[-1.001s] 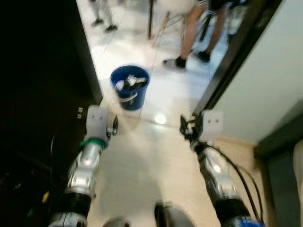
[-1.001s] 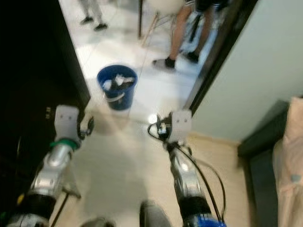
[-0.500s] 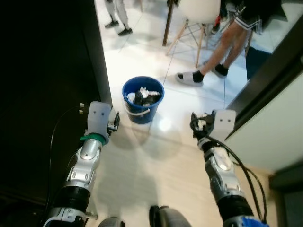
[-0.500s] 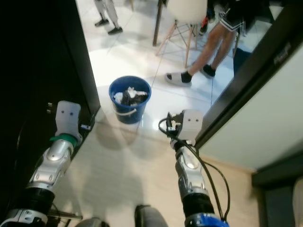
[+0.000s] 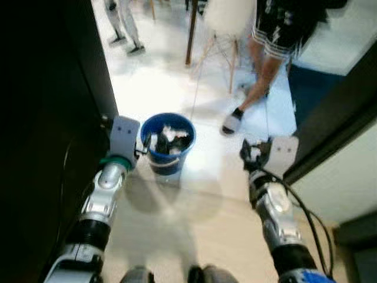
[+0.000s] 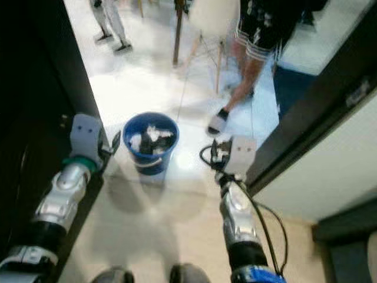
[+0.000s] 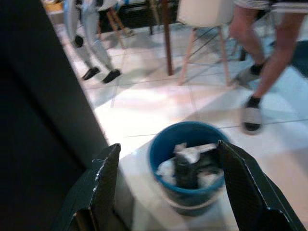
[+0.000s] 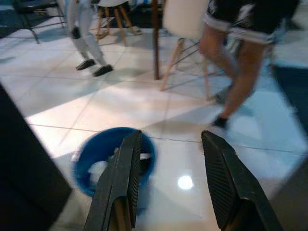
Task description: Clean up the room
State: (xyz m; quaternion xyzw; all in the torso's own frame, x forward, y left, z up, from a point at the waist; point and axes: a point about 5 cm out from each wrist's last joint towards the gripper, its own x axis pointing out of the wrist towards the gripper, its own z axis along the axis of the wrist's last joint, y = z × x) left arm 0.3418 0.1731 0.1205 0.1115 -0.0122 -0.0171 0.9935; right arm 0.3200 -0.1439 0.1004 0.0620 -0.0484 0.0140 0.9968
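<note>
The left hand (image 5: 143, 148) was raised in front of the robot with its two black fingers spread and nothing between them, probably because it carried no rubbish and was only kept ready while the robot walked through the doorway. Just ahead of this hand, almost touching its fingertips in the head views, stood the blue bucket (image 5: 169, 142) on the white tiled floor (image 5: 150, 88); it was already filled with crumpled white and dark rubbish (image 7: 191, 162), so I judge it served as the collecting place for the cleaning. Beyond the bucket, well apart from both hands, there was a white chair with wooden legs (image 5: 227, 23), and a person's legs (image 5: 259, 76) in sandals stood close to it; another robot's legs (image 5: 123, 26) were further away. The right hand (image 5: 252, 159) was held up at about the same height, to the right of the bucket and near the dark door frame (image 5: 330, 118), its fingers also spread and empty. Compared with half a second before, the bucket lay closer to the left hand, and the person near the chair had taken another stance; the picture itself had shifted too, so the robot seemed to have stepped forward.
</note>
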